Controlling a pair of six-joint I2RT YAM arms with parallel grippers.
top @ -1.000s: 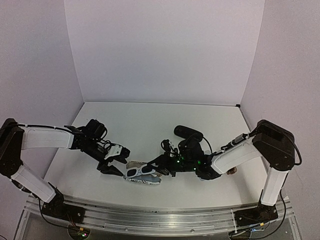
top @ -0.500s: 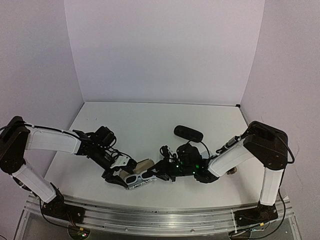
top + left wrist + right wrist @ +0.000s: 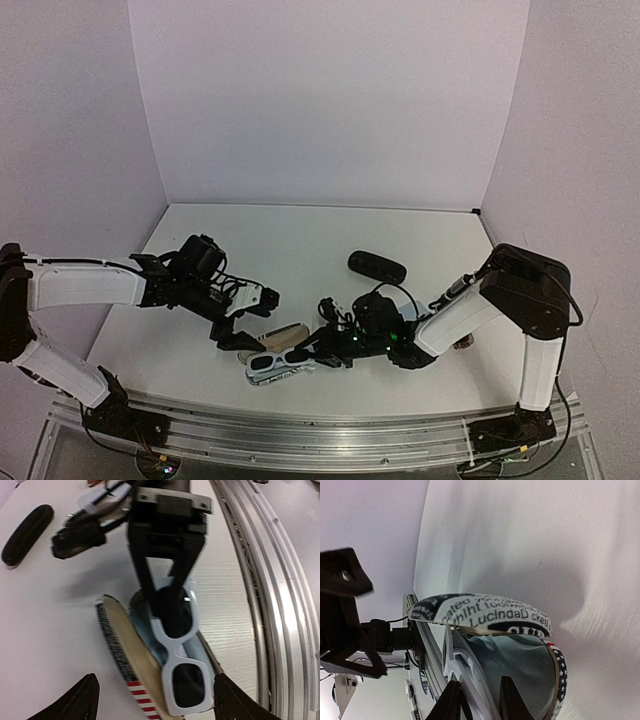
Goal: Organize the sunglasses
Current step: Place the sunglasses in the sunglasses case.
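Step in hand: seating the white sunglasses (image 3: 177,655) in the open patterned case (image 3: 112,635), near the front edge of the worktop (image 3: 300,240). Right hand (image 3: 167,600) is pinched on one lens end; the glasses lie on the light-blue cloth (image 3: 202,652) inside. Left hand (image 3: 252,320) hangs spread wide above, holding nothing. Next, probably: right lets go and backs out, left folds the lid over

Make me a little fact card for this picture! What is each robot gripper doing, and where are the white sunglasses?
Left gripper: open, holding nothing, hovering beside the patterned case
Right gripper: shut on the chunky white-framed sunglasses with dark lenses
Sunglasses' place: at the mouth of the open oblong case printed with words and stripes, light blue inside
Also on the white table: oblong black case, farther back
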